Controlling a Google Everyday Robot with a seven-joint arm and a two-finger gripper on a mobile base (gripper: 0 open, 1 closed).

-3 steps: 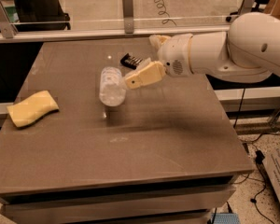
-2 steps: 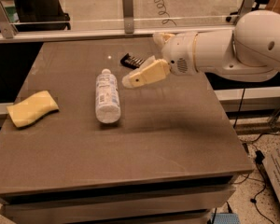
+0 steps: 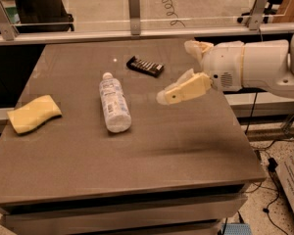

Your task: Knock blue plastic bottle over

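Observation:
The blue plastic bottle (image 3: 113,104) lies on its side near the middle of the table (image 3: 152,155), its white cap pointing to the far edge. It is clear with a white label. My gripper (image 3: 175,70) hangs above the table to the right of the bottle, apart from it. Its cream fingers (image 3: 183,89) are spread open and hold nothing. The white arm reaches in from the right edge of the view.
A yellow sponge (image 3: 33,113) lies near the table's left edge. A small black flat object (image 3: 145,65) lies at the back, between the bottle and the gripper. A metal and glass rail (image 3: 133,18) runs behind the table. Cables lie on the floor at the right.
The bottle has tipped from a tilted, falling pose to lying flat on the table. My gripper has drawn back to the right, away from it.

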